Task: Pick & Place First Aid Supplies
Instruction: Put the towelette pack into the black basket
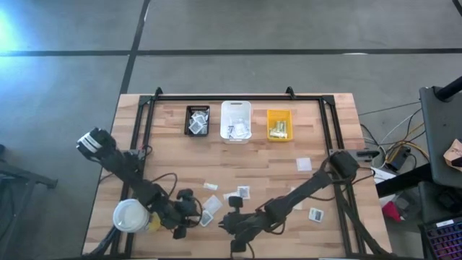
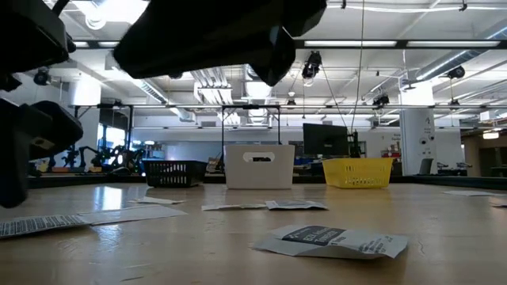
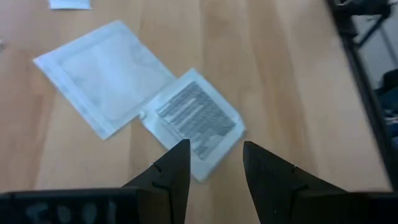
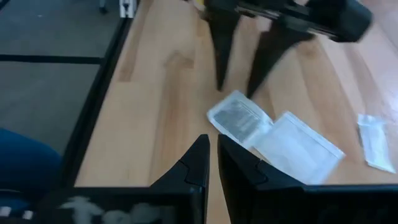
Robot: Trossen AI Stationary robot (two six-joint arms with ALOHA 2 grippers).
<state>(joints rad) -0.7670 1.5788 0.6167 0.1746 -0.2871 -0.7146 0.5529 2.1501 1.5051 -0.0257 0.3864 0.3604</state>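
Small flat first aid packets lie scattered on the wooden table (image 1: 289, 152). Two lie corner to corner near the front edge: a printed white square (image 3: 196, 121) (image 4: 239, 118) and a plain white one (image 3: 106, 68) (image 4: 297, 146). My left gripper (image 3: 214, 155) (image 1: 195, 214) is open and slants down, with its fingertips at the printed packet's near edge. I cannot tell whether they touch it. My right gripper (image 4: 213, 146) (image 1: 224, 219) is shut on nothing. It hovers just right of the pair, pointing toward the left gripper (image 4: 233, 90).
A black bin (image 1: 197, 120), a white bin (image 1: 236, 121) and a yellow bin (image 1: 279, 125) stand at the far edge, each with packets inside. A white-lidded cup (image 1: 131, 215) sits by the left arm. More packets lie mid-table (image 1: 244, 192) and to the right (image 1: 304, 164) (image 1: 315, 214).
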